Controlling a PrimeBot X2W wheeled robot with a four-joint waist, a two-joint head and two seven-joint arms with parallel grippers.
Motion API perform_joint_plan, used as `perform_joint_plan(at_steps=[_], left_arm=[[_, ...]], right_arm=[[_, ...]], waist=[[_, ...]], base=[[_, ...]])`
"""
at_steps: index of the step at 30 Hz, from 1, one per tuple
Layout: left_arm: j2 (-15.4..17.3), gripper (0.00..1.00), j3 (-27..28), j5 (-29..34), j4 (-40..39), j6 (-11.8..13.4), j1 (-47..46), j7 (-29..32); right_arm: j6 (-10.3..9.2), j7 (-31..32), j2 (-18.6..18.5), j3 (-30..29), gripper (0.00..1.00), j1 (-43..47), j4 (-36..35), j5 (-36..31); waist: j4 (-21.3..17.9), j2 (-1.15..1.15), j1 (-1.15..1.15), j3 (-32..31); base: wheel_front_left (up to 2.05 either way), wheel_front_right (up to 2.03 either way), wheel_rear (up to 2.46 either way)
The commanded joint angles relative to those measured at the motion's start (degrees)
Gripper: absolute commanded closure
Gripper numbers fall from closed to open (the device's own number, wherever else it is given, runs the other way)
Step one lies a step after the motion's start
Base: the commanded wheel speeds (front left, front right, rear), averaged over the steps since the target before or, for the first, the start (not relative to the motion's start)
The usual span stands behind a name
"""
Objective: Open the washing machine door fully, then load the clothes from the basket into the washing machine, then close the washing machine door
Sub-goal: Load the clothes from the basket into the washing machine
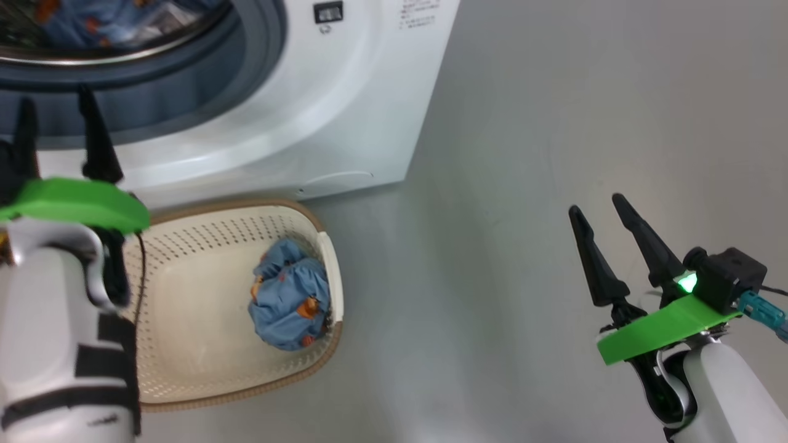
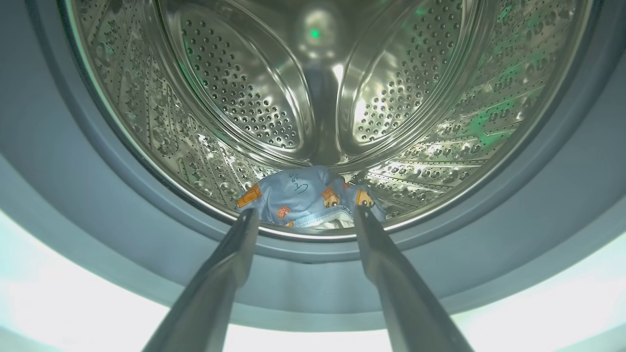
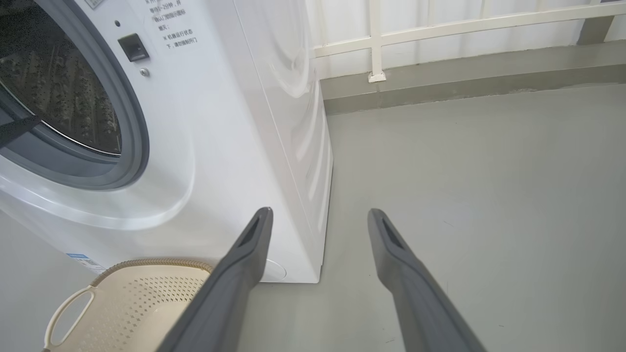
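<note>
The white washing machine (image 1: 320,111) stands with its drum mouth uncovered; its door is out of view. One light blue garment (image 2: 303,193) lies at the front of the steel drum (image 2: 234,88), just past the grey gasket (image 2: 98,195). My left gripper (image 2: 305,212) is open at the drum mouth, its fingers apart with nothing between them, close in front of that garment. A second blue garment (image 1: 289,301) is bundled in the cream basket (image 1: 184,369) on the floor below the machine. My right gripper (image 1: 596,206) hangs open over bare floor, off to the right.
The basket (image 3: 132,303) sits in front of the machine, below the drum mouth. Grey floor (image 3: 464,195) spreads to the right of the machine as far as a low kerb and a white railing (image 3: 376,44).
</note>
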Motion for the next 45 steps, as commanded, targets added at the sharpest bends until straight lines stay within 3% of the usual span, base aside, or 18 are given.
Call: perform_joint_plan(at_steps=[1, 26, 45], left_arm=[[1.49, 0.00, 0.61, -0.35, -2.26, -0.13, 2.40, -0.30], [-0.19, 0.00, -3.18, -2.87, -11.49, -0.15, 27.08, -0.30], [-0.39, 0.00, -2.31, -3.22, -21.80, -0.15, 42.55, -0.30]], right_arm=[[0.16, -0.28, -1.00, 0.70, 0.00, 2.03, -0.80, 0.42], [0.16, -0.28, -3.49, -1.64, 0.00, 11.78, 0.39, 1.19], [0.16, -0.28, -3.73, -4.05, 0.00, 18.74, -0.87, 1.21]], waist=[[1.72, 0.00, 0.00, -2.42], [5.84, 0.00, 0.00, -15.82], [5.79, 0.00, 0.00, -21.33]], base=[[0.00, 0.00, 0.00], [0.00, 0.00, 0.00], [0.00, 0.00, 0.00]])
